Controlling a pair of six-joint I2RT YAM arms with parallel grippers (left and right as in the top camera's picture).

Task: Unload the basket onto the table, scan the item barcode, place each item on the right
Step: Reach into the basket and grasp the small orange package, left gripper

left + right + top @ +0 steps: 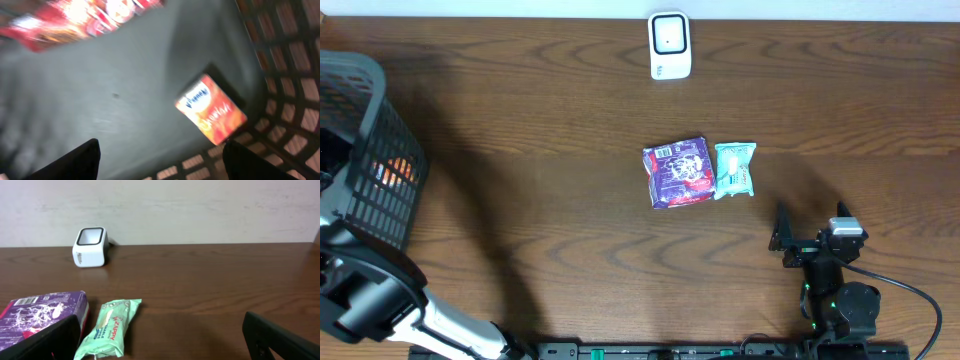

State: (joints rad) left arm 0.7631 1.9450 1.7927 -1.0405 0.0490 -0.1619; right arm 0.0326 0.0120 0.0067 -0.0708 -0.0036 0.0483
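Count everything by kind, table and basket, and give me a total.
Scanner: 1
Basket: 1
Packets on table: 2, purple packet, green packet
Items in basket: 2, orange box, red packet (blurred)
Total: 6

The table (pixel 540 250) is viewed from straight above by the overhead camera, the basket (pixel 380 170) caught at its left edge. The left wrist camera is pointed down into that basket at close range. The right wrist camera is held low, faced toward the far wall. Its scanner (pixel 90 246), purple packet (pixel 42 312) and green packet (pixel 110 327) are shared with the overhead view.
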